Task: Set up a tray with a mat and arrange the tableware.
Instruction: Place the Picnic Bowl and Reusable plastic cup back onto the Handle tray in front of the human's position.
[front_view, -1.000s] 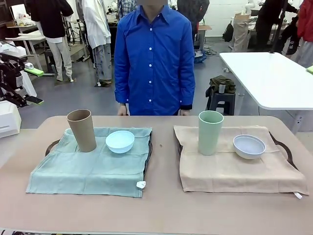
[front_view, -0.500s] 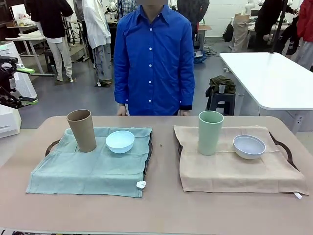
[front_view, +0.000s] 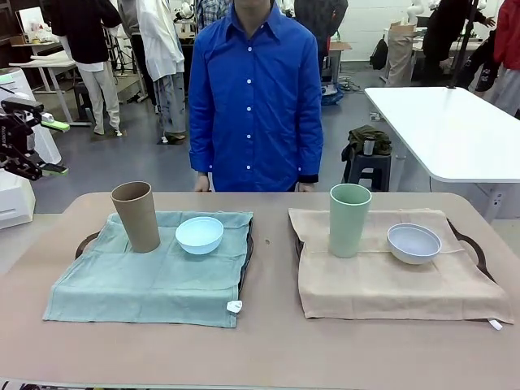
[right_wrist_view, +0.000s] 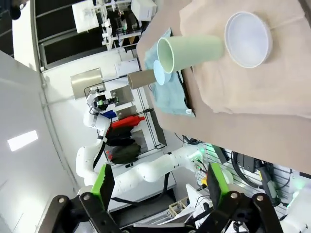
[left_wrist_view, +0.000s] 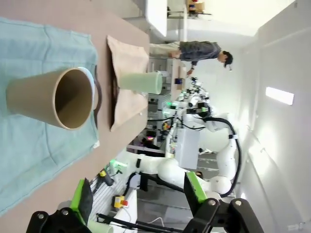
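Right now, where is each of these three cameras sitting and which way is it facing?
Front view: between the arms, looking across the table at the person; the left hand shows at the picture's left edge.
Left wrist view: raised beside the table, rolled sideways, looking along the open left hand at the tan-brown tumbler.
Right wrist view: raised, rolled sideways, looking along the open right hand at the sage green tumbler and grey-white bowl.
Shared: both wrist views show both tumblers.

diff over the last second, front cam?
Left gripper at the picture's left edge lowered slightly and shifted, holding nothing. Tan tumbler, light blue bowl, sage tumbler, grey-white bowl and both mats stayed put.
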Controlling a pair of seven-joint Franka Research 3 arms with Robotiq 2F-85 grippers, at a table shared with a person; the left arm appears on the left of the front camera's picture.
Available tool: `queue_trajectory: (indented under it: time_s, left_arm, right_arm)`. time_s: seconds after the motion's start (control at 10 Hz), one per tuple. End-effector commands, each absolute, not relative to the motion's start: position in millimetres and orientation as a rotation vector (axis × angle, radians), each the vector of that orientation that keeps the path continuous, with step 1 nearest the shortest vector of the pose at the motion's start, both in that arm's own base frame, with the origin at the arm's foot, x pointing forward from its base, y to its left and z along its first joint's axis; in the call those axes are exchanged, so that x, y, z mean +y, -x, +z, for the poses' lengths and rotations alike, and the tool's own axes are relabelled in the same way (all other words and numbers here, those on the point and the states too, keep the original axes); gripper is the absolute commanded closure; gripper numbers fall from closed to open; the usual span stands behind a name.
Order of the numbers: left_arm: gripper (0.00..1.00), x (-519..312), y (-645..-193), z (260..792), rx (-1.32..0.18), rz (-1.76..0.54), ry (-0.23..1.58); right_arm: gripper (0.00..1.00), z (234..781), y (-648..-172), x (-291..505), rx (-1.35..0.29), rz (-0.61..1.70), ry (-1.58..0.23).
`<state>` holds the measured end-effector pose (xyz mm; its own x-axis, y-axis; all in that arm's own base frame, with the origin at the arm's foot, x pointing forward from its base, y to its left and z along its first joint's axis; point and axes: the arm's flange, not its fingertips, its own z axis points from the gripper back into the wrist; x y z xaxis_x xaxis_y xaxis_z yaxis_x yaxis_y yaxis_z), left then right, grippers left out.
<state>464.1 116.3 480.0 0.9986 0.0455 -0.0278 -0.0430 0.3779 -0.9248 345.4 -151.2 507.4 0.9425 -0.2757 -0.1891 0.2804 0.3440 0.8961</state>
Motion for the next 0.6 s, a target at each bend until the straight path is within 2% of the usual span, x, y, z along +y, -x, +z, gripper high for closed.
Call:
queue_trajectory:
  time_s: [0.0, 0.1, 0.5]
  left_arm:
    - [0.0, 110, -461, 480, -0.013, 0.004, 1.103]
    - [0.0, 116, -464, 480, -0.002, 0.057, 1.182]
    - [0.0, 116, -464, 480, -0.002, 0.057, 1.182]
  right_arm:
    - [0.0, 514, -341, -137, -0.078, -0.357, -1.052]
    - [0.0, 507, -345, -151, 0.005, -0.361, -1.165]
    - [0.0, 507, -345, -151, 0.005, -0.361, -1.165]
